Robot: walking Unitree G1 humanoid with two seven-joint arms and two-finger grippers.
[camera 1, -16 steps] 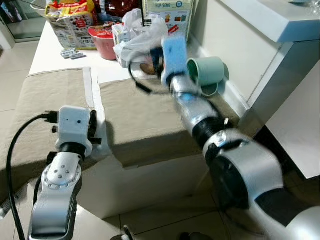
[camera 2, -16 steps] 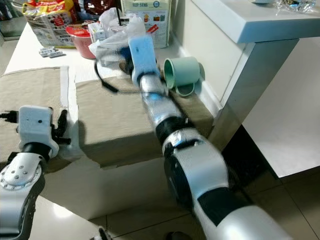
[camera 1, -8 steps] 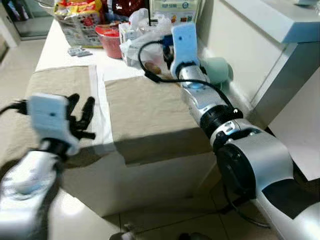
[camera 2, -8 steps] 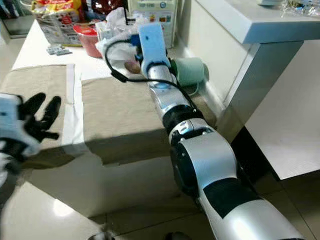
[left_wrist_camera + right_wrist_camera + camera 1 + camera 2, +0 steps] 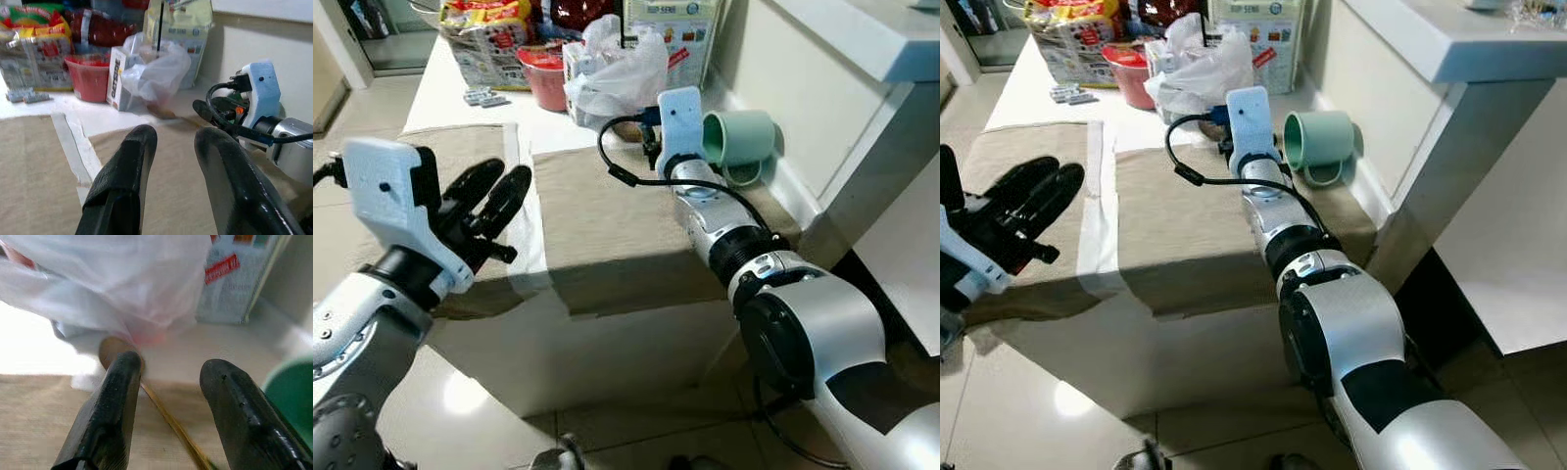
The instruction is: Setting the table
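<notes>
Left eye view: I am reaching my right gripper (image 5: 168, 421), jaws parted and empty, toward the wooden spoon (image 5: 739, 137) lying at upper centre on the worktop (image 5: 607, 225); rigid, thin, probably best pinched by its handle.

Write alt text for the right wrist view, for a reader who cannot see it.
The right gripper is open, its two black fingers reaching over a tan placemat toward a thin wooden utensil whose rounded end lies beneath a white plastic bag. A green mug sits beside one finger, a printed box behind.
</notes>
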